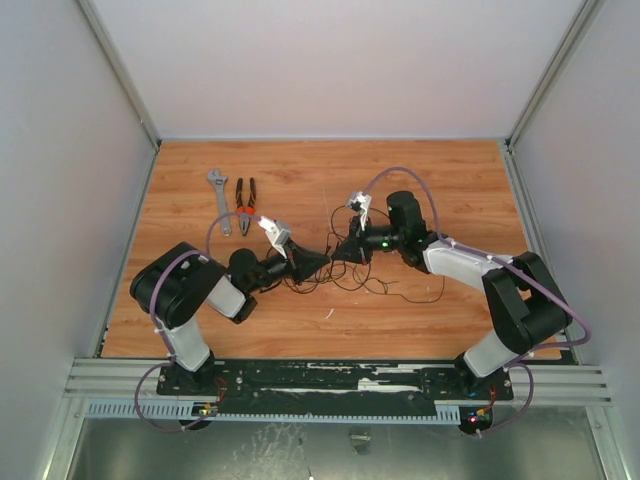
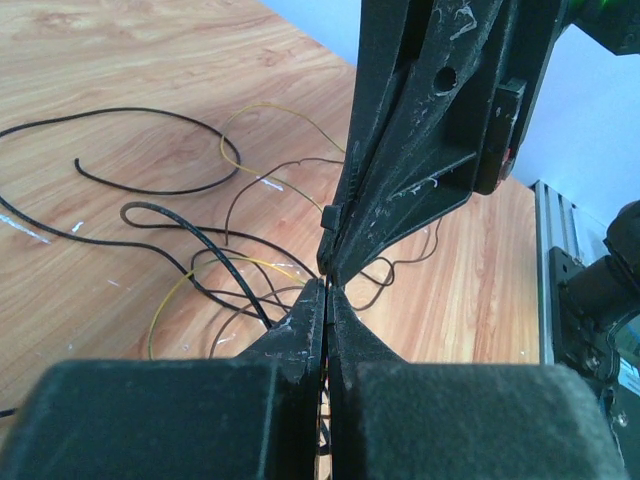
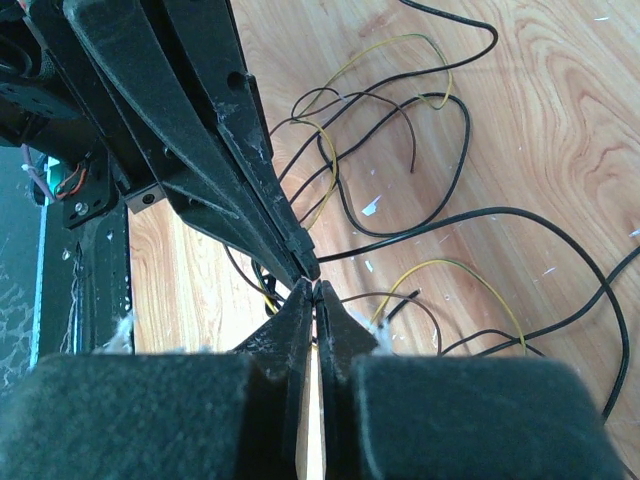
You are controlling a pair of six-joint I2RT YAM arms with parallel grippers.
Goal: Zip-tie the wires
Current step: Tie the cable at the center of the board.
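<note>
While pressing their fingers together tip to tip at mid-frame, the left end effector (image 1: pixel 318 262) and right end effector (image 1: pixel 350 250) are hanging over the wires (image 1: pixel 370 278) sprawling on the worktop (image 1: pixel 300 170): light, springy, slippery, best gathered where loops cross. Anything pinched, and the zip tie itself, is escaping view.

The right gripper (image 3: pixel 313 292) rises from the bottom edge with its two dark fingers pressed together, only a thin slit between them, and the left gripper (image 3: pixel 305 265) slants down from the upper left, tapering to a closed tip that meets it point to point. The wires (image 3: pixel 455 150) lie in loose loops on the wooden table (image 3: pixel 560 120) above and to the right of the right gripper, some black, some yellow, and several strands run in close beside its tip. Small white flecks (image 3: pixel 371 206) dot the wood above and to the right of it.
</note>
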